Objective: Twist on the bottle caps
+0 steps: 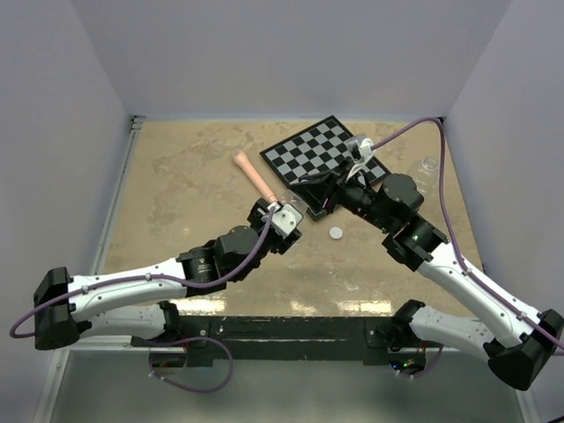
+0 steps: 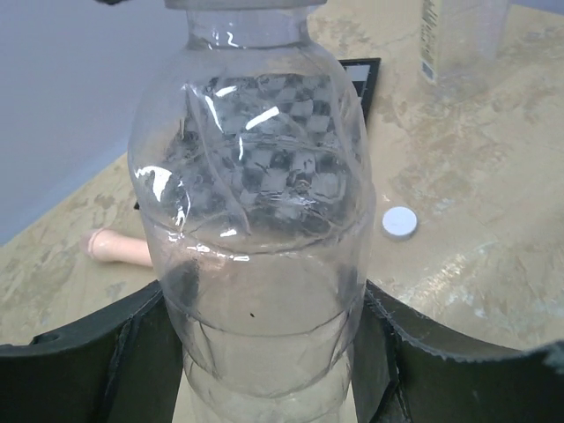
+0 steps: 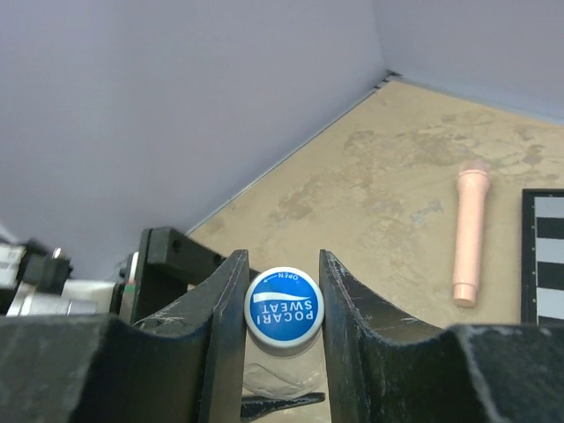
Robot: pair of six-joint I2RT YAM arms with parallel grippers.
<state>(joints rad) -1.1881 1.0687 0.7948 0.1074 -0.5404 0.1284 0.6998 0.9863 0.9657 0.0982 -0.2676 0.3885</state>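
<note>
landmark: checkerboard mat (image 1: 310, 148), lying skewed at the far middle of the table (image 1: 185, 189). All positions below are relative to it.
left gripper (image 2: 266, 298): clamped on the clear bottle (image 2: 256, 203), with one black finger (image 2: 84, 361) against each side of the lower body and no gap visible.
clear bottle: upright at the mat's near corner. The mat's squares show through its wall in the left wrist view.
right gripper (image 3: 282, 275): pinching the blue cap (image 3: 283, 306) by its rim, with a finger (image 3: 220, 335) tight on either side.
blue cap: face up with white lettering, directly on top of the clear bottle, so also at the mat's near corner. Clear plastic shows right under it. Can't tell how far it is threaded on.
white cap (image 1: 336, 233): flat on bare table just off the mat's near-right edge, apart from both grippers and both bottles.
labelled bottle (image 1: 429, 167): standing to the right of the mat, near the right wall. A yellowish label strip shows in the left wrist view.
pink stick (image 1: 255, 178): lying flat along the mat's near-left edge. Can't tell if it touches the mat.
arms: both reach in to the mat's near corner, left from the near-left and right from the near-right, wrists close together.
</note>
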